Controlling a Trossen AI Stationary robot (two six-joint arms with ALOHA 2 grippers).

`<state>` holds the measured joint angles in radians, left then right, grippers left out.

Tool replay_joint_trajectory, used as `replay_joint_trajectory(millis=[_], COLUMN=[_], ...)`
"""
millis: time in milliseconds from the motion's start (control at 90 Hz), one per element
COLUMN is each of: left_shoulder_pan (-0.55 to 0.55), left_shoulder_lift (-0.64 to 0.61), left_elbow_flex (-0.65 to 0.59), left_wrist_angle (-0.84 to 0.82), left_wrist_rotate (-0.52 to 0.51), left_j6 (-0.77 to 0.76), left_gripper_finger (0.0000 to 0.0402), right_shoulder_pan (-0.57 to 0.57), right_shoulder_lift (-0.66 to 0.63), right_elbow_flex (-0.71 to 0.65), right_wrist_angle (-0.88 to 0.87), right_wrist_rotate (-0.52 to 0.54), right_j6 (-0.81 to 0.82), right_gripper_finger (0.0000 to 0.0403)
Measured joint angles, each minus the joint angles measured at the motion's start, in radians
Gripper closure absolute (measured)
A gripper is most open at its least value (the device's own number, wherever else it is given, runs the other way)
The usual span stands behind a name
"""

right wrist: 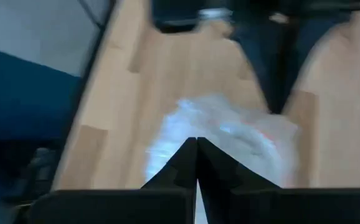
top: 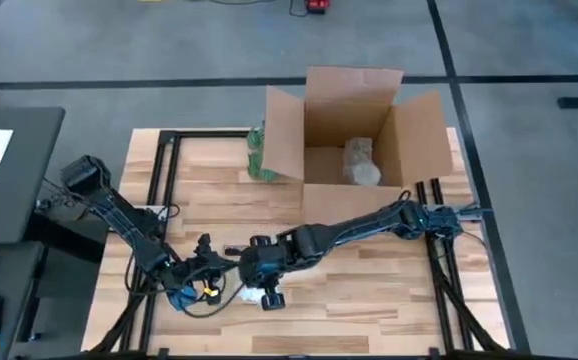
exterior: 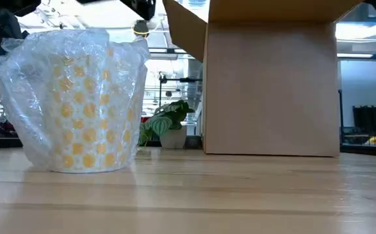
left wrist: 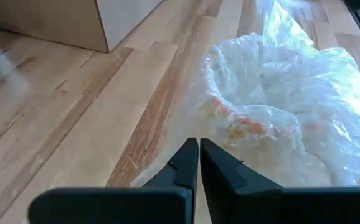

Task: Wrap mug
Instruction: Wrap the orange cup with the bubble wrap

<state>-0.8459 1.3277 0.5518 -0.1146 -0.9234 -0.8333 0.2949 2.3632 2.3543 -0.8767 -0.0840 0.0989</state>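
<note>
At the table's near edge, both arms reach inward, left pincer (left wrist: 198, 155) and right pincer (right wrist: 197, 152) each shut, held apart above the bubble-wrapped mug (exterior: 87, 104).

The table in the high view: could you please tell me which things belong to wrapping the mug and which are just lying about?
In the job: mug, bubble wrap around it, left gripper and right gripper, both shut.
Lying about: cardboard box, wrapped bundle inside it, green leafy bunch beside it.
</note>
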Motion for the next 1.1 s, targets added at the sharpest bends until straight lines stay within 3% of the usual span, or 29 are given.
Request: replay_joint_trajectory(millis=[378,744,1100], left_shoulder_pan=[0.000,0.000,0.000], left_shoulder_lift=[0.000,0.000,0.000], left_elbow_flex=[0.000,0.000,0.000], left_wrist_angle=[0.000,0.001,0.001], left_wrist_rotate=[0.000,0.000,0.000], left_j6=[0.000,-0.003,-0.005], left_gripper_finger=[0.0402,0.0402,0.0402], right_shoulder_pan=[-0.054,-0.062,-0.064], right_shoulder_lift=[0.152,0.104,0.043], right_elbow_flex=[0.005,-0.001,-0.003], right_wrist_angle=[0.006,-0.017,-0.045], right_wrist_rotate=[-0.074,-0.078,0.011], right_j6=[0.036,0.031,0.033], right_gripper_finger=[0.0403,0.0403,0.0403])
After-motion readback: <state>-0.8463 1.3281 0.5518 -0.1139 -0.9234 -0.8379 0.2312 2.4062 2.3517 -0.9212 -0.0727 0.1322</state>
